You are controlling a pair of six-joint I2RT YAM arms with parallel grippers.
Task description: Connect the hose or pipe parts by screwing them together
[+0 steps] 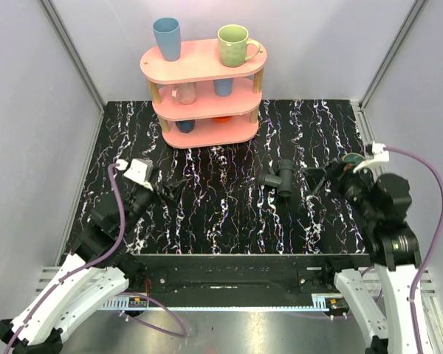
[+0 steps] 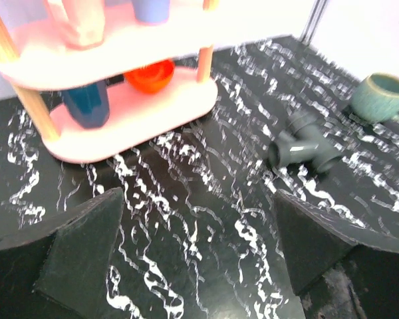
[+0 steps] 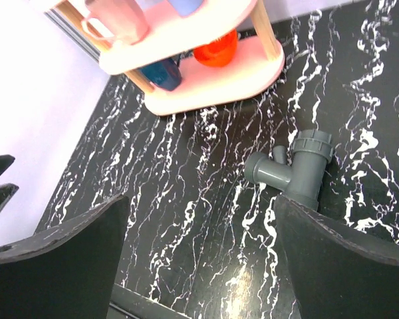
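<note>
A bare stretch of desk (image 1: 221, 221) lies between the left gripper (image 1: 170, 190) and the pipe fitting (image 1: 279, 179), and in front of the fitting toward the arms. Behind it the pink shelf (image 1: 207, 96) stands well apart. A teal cup (image 2: 380, 96) sits close by the right gripper (image 1: 315, 183), right of the fitting. Walls (image 1: 29, 110) close three sides.

Pale lilac walls (image 1: 29, 110) enclose a black white-veined marble tabletop (image 1: 229, 221); a pink three-tier wooden shelf (image 1: 203, 63) stands at the back.
</note>
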